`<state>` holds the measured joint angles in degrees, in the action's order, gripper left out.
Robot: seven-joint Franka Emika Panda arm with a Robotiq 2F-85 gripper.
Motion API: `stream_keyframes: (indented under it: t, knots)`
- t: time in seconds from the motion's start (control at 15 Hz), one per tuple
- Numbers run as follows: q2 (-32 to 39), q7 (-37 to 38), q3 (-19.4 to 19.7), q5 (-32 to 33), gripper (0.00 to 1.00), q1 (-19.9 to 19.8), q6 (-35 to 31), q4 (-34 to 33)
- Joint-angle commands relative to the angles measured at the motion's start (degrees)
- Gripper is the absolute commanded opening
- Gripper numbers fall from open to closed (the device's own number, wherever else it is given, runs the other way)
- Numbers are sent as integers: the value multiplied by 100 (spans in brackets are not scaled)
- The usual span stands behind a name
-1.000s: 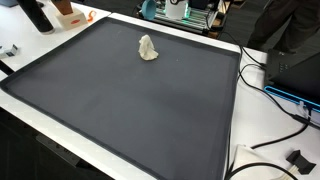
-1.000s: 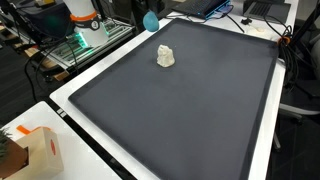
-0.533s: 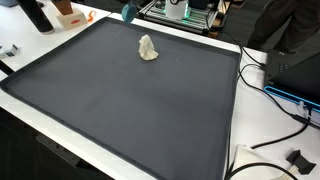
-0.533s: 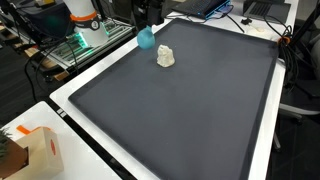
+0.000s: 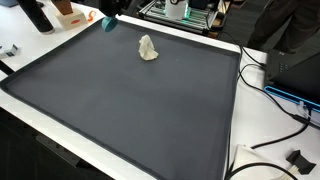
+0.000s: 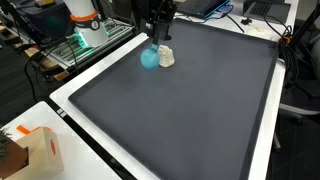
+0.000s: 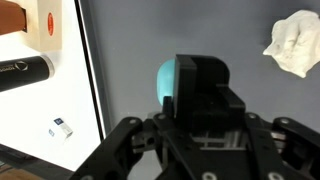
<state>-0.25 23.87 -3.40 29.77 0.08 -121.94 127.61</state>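
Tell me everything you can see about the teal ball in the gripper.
The teal ball looks smooth, round and plain in colour; its material is hard to judge. The gripper is closed on it from above and hides most of it in the wrist view. It hangs over the dark mat, near the white crumpled lump but apart from it. It does not touch the mat.

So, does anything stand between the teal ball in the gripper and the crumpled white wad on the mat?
Nothing visible does. The gripper holds the teal ball near the white wad; the wrist view shows only bare dark mat between them.
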Motion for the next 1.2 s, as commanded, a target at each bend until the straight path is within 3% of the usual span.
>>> stream_keyframes:
  t: [0.0, 0.6, 1.13]
  knots:
    - [170, 921, 75, 729, 25, 64, -394, 172]
    - [674, 2655, 185, 1922, 25, 203, -229, 147]
    - [952, 2947, 155, 2202, 25, 352, 96, 238]
